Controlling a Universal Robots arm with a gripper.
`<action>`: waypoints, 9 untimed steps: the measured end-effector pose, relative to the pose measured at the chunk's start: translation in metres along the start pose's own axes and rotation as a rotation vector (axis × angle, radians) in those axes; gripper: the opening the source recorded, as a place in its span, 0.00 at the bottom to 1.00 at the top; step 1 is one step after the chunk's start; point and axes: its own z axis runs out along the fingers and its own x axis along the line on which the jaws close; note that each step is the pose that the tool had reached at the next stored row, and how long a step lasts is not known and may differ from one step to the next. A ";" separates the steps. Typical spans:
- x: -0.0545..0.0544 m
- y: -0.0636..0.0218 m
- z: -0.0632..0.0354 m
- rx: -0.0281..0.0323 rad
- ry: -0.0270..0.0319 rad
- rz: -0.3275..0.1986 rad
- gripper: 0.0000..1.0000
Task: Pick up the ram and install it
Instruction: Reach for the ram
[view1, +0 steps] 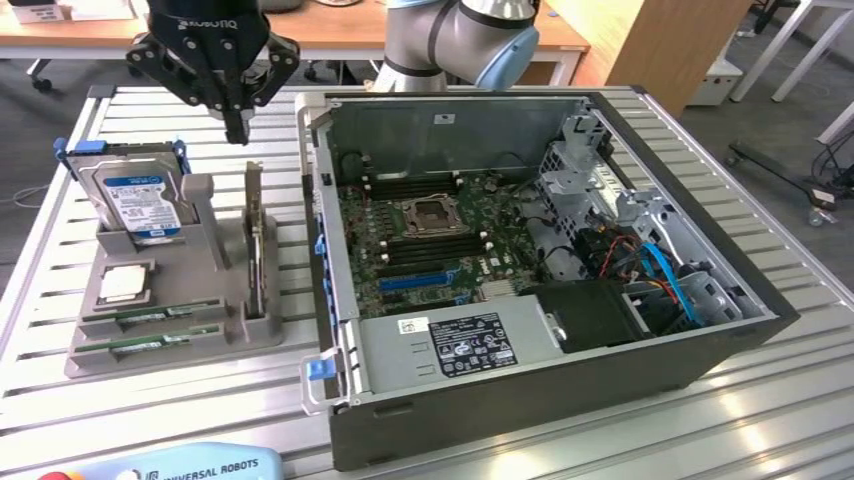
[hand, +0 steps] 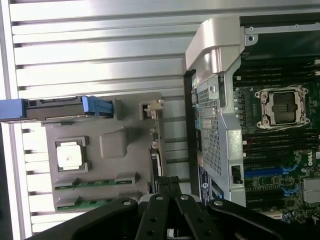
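Open PC case (view1: 534, 420) sits off to one side of the gripper (view1: 238, 135), motherboard showing. The gray tray (view1: 200, 355) is lower down, and the gripper hangs above the end with the hard drive (view1: 134, 195) and upright card (view1: 254, 235). Jaws are pinched together with nothing in them. The ram (view1: 160, 312), two sticks, lies slotted at the tray end farthest from the gripper, untouched.

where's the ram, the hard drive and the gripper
ram (view1: 160, 313), exterior view, middle of one green stick
hard drive (view1: 134, 197), exterior view, on its blue-and-white label
gripper (view1: 238, 132), exterior view, at its shut fingertips
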 end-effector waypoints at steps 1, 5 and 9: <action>0.002 -0.0003 0.0000 0.0000 -0.0001 0.001 0.10; 0.012 -0.0011 0.0000 0.0000 -0.0002 0.004 0.10; 0.020 -0.0020 0.0000 0.0001 -0.0004 0.008 0.10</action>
